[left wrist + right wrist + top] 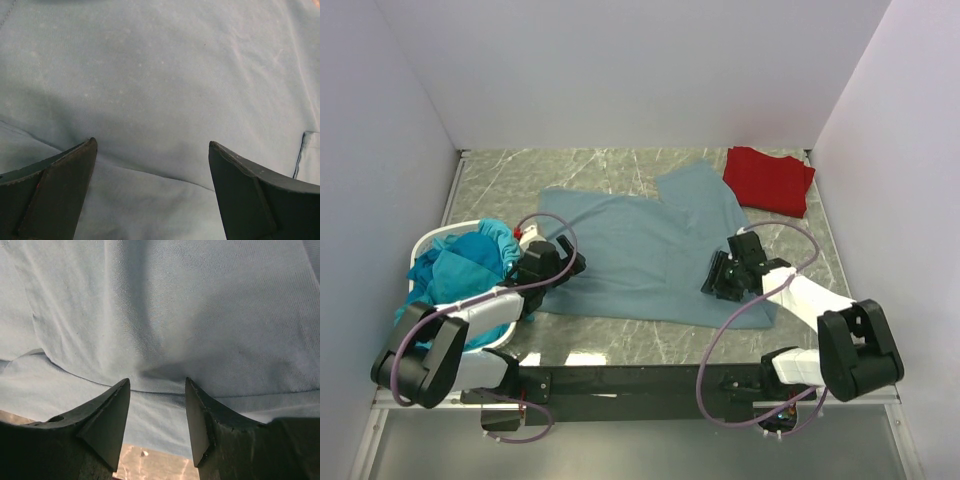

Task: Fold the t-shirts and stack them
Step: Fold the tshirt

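Observation:
A large slate-blue t-shirt lies spread across the middle of the table, with one layer folded over another. My left gripper hovers low over its left side. Its jaws stand wide open above a crease in the cloth, holding nothing. My right gripper sits at the shirt's near right edge. It is partly open, a fold edge of the cloth runs across the gap and bare table shows below. A folded red t-shirt rests at the back right. Teal t-shirts are heaped in the basket.
The white basket stands at the left edge, close beside the left arm. White walls close in the table on the left, back and right. Marbled table top shows along the near edge and behind the blue shirt.

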`<state>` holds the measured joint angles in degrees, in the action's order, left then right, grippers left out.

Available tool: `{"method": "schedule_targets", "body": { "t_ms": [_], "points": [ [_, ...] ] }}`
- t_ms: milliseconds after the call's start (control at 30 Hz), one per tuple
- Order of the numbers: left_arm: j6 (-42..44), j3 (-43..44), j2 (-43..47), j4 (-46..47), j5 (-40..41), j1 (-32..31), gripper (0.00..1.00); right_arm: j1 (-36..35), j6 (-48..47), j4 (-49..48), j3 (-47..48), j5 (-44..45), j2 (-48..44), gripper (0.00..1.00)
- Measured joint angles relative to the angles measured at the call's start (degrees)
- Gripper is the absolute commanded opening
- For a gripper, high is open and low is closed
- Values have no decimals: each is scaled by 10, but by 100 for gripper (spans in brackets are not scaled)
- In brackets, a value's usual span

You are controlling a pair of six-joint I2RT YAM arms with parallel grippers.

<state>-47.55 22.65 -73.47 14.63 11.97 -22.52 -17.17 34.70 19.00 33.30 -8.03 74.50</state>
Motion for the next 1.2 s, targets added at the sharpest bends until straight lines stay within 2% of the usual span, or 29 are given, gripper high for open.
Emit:
{"method": "schedule_targets", "body": {
  "t_ms": [300,433,600,733,1000,1200],
  "points": [
    [0,-4,63,-69,18,-18,99,-4,2,85,-5,14,-70,56],
    [15,22,96,-100,29,-18,100,-5,-12,136,85,31,-71,56],
    [47,80,116,-106,40,-9,100,-5,-39,120,223,31,-69,56],
    [74,120,98,-100,39,28,98,-6,-62,100,302,32,-41,56],
    [116,244,-68,-102,44,87,91,-4,-112,101,495,59,144,56],
    [130,344,-176,-114,37,112,89,1,-150,123,721,82,352,56]
  ]
}}
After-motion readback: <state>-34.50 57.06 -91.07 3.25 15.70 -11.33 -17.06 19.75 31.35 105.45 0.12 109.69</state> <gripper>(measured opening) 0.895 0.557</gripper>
